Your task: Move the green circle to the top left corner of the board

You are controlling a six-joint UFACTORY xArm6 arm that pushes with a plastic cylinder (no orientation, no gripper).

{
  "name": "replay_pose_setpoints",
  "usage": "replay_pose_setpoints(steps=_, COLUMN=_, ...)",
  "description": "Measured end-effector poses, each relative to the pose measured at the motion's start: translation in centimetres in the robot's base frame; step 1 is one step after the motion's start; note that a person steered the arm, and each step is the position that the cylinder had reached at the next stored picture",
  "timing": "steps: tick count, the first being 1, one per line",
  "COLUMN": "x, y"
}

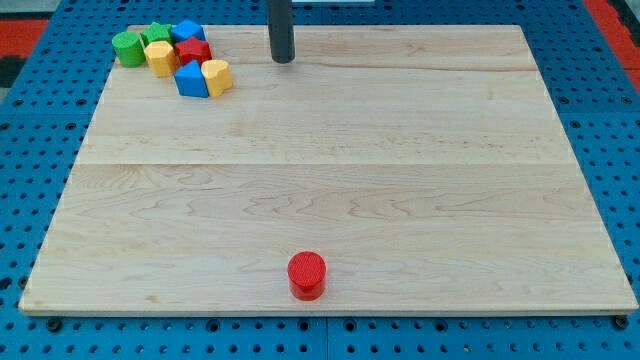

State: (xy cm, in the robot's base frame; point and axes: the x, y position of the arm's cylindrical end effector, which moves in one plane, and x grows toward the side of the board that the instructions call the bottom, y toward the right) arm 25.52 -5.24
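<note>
The green circle (pixel 127 47) stands at the board's top left corner, at the left end of a tight cluster of blocks. Beside it are a green star (pixel 156 34), a yellow block (pixel 160 57), a red block (pixel 194 50), a blue block (pixel 187 30), a blue block (pixel 191 79) and a yellow heart (pixel 216 76). My tip (pixel 283 59) rests on the board near the top edge, to the right of the cluster and apart from it, about a block's width from the yellow heart.
A red circle (pixel 307 274) stands alone near the bottom edge, at the middle. The wooden board (pixel 330 180) lies on a blue perforated table (pixel 20 150).
</note>
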Motion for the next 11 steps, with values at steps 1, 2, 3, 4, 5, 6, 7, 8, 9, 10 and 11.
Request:
replay_pose_setpoints(steps=1, x=0.0, y=0.0)
replay_pose_setpoints(steps=2, x=0.5, y=5.1)
replay_pose_setpoints(steps=3, x=4.8, y=8.7)
replay_pose_setpoints(steps=4, x=11.7, y=3.9)
replay_pose_setpoints(steps=5, x=17.1, y=-7.2)
replay_pose_setpoints(steps=6, x=17.6, y=-20.1)
replay_pose_setpoints(steps=7, x=15.9, y=-25.2)
replay_pose_setpoints(steps=8, x=14.5, y=-25.2)
replay_pose_setpoints(steps=9, x=7.4, y=-24.4)
replay_pose_setpoints(steps=10, x=1.1, y=-21.9)
replay_pose_setpoints(steps=11, x=-1.6, y=-22.2)
